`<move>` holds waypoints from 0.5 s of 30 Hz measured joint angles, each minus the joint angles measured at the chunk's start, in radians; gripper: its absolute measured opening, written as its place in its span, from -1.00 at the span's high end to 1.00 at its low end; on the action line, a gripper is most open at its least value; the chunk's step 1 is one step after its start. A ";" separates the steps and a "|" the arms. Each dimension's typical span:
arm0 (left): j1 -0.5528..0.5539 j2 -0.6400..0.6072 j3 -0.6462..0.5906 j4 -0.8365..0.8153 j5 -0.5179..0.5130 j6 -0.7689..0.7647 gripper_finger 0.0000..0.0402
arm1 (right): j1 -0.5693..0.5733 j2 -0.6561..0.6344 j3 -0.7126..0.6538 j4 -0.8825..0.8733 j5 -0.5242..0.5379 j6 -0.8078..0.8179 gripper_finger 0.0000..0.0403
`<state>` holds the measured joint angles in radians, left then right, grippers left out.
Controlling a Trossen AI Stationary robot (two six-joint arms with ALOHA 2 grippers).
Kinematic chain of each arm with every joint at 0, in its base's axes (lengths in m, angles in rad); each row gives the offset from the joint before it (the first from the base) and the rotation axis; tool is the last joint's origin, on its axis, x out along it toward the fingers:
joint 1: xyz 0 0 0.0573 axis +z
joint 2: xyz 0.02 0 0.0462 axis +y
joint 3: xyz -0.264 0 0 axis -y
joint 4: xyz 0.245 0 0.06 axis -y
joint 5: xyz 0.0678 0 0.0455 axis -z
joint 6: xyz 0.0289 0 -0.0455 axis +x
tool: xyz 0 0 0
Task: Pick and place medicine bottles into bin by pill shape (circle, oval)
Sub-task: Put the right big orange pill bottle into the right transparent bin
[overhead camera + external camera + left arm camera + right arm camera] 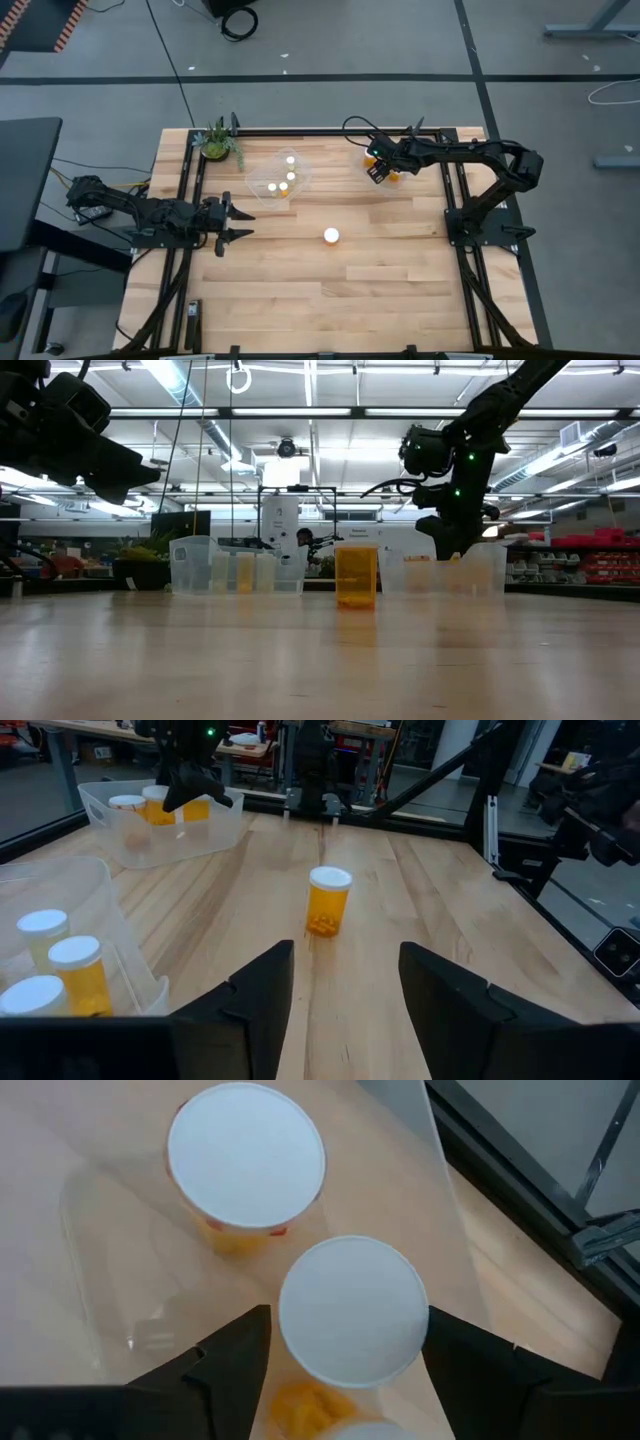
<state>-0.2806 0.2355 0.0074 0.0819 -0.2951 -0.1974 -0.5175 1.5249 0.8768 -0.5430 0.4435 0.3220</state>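
Right pincer (345, 1355) hangs open around a bottle (352, 1310) in the far bin (215, 815), seemingly releasing; left pincer (345, 990), open and empty, must next take the lone bottle (328, 902).

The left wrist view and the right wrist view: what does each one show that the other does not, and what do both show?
Only the left wrist view shows the lone bottle standing on the bare table, ahead of the open left gripper, and the near bin with three white-capped bottles.

Only the right wrist view looks straight down on three white caps, one bottle between the fingers of the right gripper, a second bottle beside it and a third cut off at the bottom edge.

Both show the right-hand bin holding bottles; the left wrist view sees it from far off, under the right arm.
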 joint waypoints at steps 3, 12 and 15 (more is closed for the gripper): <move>0.000 0.000 0.000 0.000 0.000 0.000 0.04 | 0.000 0.000 0.000 -0.001 0.000 -0.011 -0.29; 0.000 0.000 0.000 0.000 0.000 0.000 0.05 | 0.000 0.000 0.028 -0.041 0.014 -0.021 -0.30; 0.000 0.000 0.000 0.000 0.000 0.000 0.05 | 0.000 -0.008 0.028 -0.055 0.028 -0.013 -0.30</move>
<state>-0.2808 0.2354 0.0076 0.0820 -0.2951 -0.1970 -0.5171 1.5166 0.9047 -0.5982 0.4717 0.3089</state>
